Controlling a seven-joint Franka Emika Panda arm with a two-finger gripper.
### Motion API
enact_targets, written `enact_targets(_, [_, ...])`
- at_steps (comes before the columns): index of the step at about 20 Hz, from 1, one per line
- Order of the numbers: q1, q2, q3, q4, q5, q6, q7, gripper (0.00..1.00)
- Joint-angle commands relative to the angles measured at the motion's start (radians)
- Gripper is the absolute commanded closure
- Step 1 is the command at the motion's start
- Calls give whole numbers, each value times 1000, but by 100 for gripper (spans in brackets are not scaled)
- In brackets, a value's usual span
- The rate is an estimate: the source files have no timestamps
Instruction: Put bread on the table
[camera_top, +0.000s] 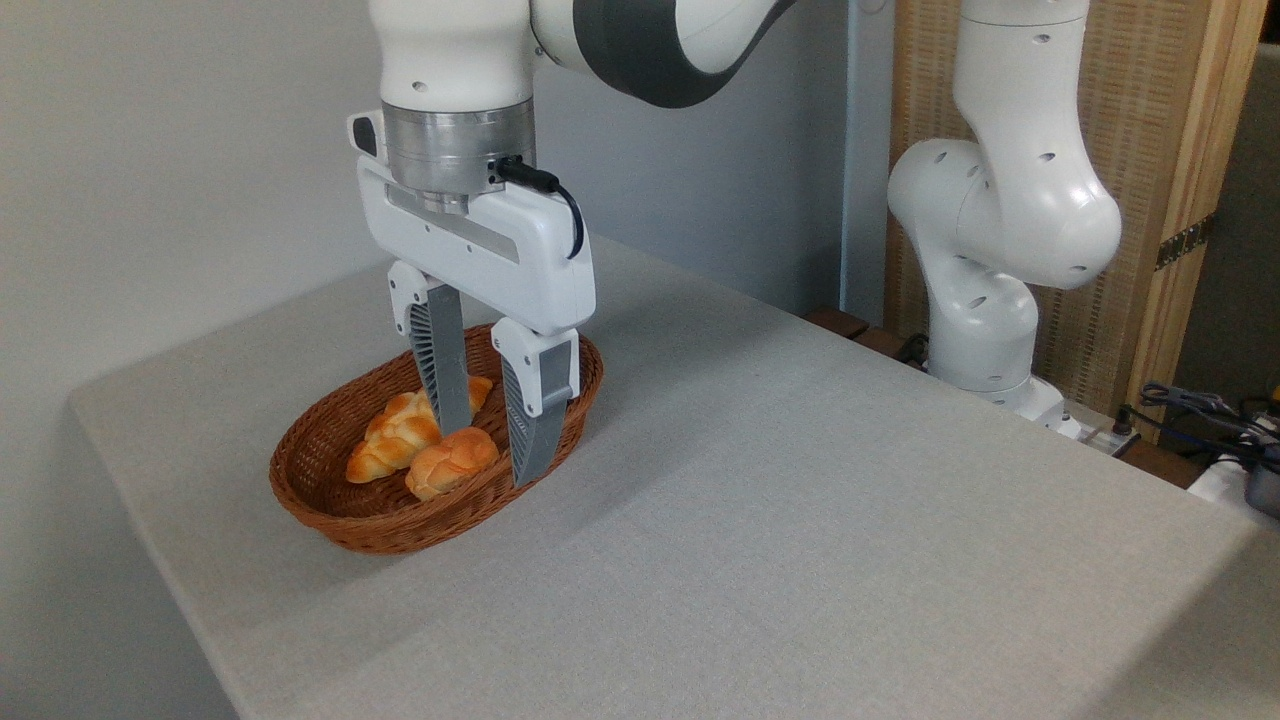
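The bread (398, 437), a long plaited golden-orange loaf, lies in the brown wicker basket (330, 515) on the grey table (800, 520). A shorter round roll (450, 463) lies just in front of it. My gripper (488, 455) hangs over the right half of the basket, open, fingers pointing down. Its left finger (442, 370) crosses in front of the loaf's right part and hides some of it. The right finger (530, 420) reaches down by the basket's right rim. The roll's right end shows in the gap between the fingers. Nothing is gripped.
The arm's white base (985, 330) stands at the table's far right edge, with cables (1200, 410) beyond it. A wall runs behind the table on the left, and a wood-framed panel (1150, 150) stands at the back right.
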Motion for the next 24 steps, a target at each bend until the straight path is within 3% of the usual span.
enact_targets(1, [-6,-6,10,10,15,-4,-2,0])
enact_targets(24, [-3,-12,34,13,5,-7,-13,0])
